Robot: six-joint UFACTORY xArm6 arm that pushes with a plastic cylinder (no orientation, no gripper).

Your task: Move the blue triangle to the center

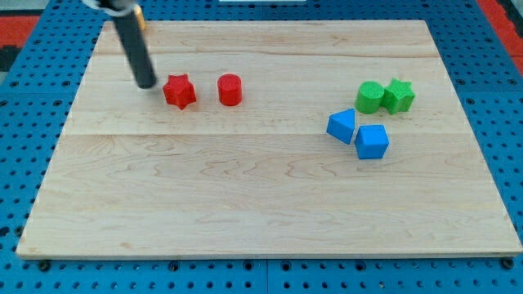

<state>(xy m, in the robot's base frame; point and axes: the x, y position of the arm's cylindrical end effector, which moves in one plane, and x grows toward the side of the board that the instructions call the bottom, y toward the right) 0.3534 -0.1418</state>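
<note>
The blue triangle (pixel 341 126) lies on the wooden board at the view's right of centre, touching a blue cube (pixel 372 141) just below and to its right. My tip (pixel 146 83) rests on the board at the upper left, just to the left of a red star block (pixel 179 91), far from the blue triangle. The dark rod leans up toward the view's top left.
A red cylinder (pixel 230 90) stands right of the red star. A green cylinder (pixel 369 96) and a green star (pixel 399 95) sit together above the blue blocks. The wooden board (pixel 245 204) lies on a blue pegboard (pixel 24 131).
</note>
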